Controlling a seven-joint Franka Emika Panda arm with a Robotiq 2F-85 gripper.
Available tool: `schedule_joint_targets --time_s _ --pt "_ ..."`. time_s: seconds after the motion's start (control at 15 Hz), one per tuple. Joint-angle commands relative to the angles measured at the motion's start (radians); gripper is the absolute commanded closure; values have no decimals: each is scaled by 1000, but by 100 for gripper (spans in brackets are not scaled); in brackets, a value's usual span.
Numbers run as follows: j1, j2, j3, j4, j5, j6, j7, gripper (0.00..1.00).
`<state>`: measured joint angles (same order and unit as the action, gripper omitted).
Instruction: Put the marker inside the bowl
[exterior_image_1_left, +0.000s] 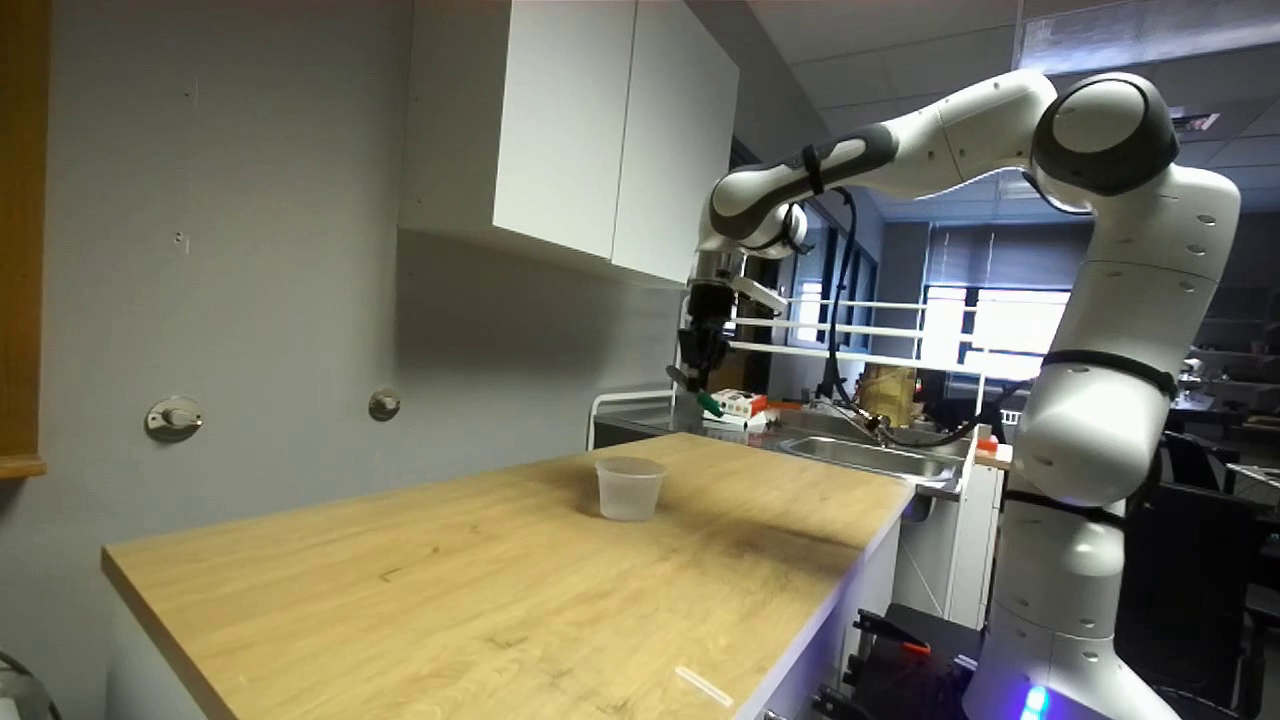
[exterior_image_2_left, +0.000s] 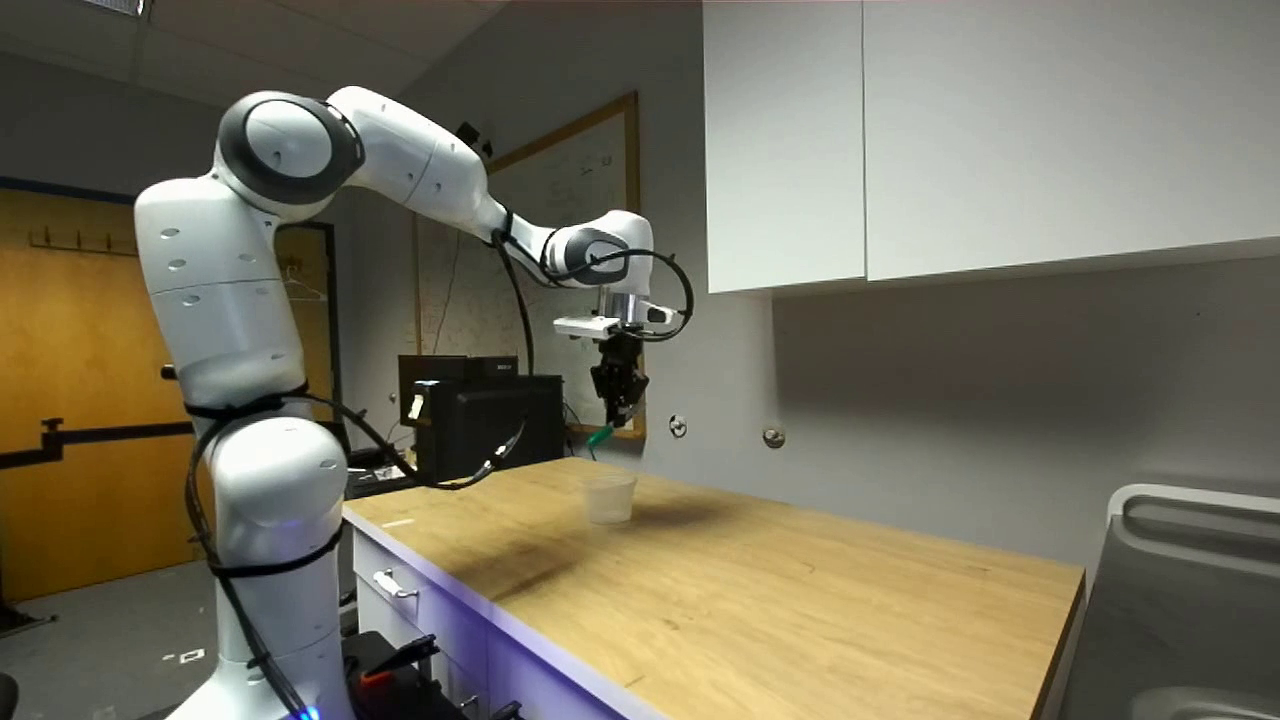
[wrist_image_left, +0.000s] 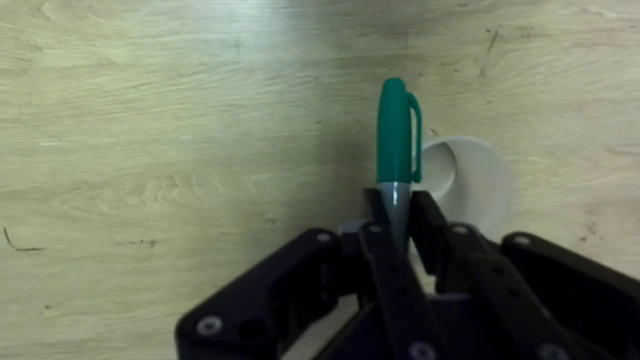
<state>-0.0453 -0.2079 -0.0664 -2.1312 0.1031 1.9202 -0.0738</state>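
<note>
- A translucent plastic cup (exterior_image_1_left: 629, 497) is stood upright on the desk (exterior_image_1_left: 430, 580).
- A green-capped marker (wrist_image_left: 393, 135) is held in the air, higher than the cup's rim and apart from it.
- Its grey barrel is pinched between the closed jaws of the Robotiq gripper (wrist_image_left: 397, 197).
- In both exterior views the cap is tilted lower than the barrel.
- In the wrist view, part of the cup is covered by the marker and the jaws; whether the marker is held straight over the cup is left unclear.
- In an exterior view, a steel sink (exterior_image_1_left: 870, 457) is shown farther back than the cup, past the desk's end.
- White wall cabinets (exterior_image_2_left: 1000, 130) are mounted well higher than the cup.
</note>
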Motion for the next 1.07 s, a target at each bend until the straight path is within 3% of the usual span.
schedule_joint_targets --time_s 0.0,0.6,1.0 --pt "25 96 41 119 -3 7 96 93" --pt "78 353 94 334 -18 -8 177 92" --pt "95 457 90 389 -35 -11 183 92"
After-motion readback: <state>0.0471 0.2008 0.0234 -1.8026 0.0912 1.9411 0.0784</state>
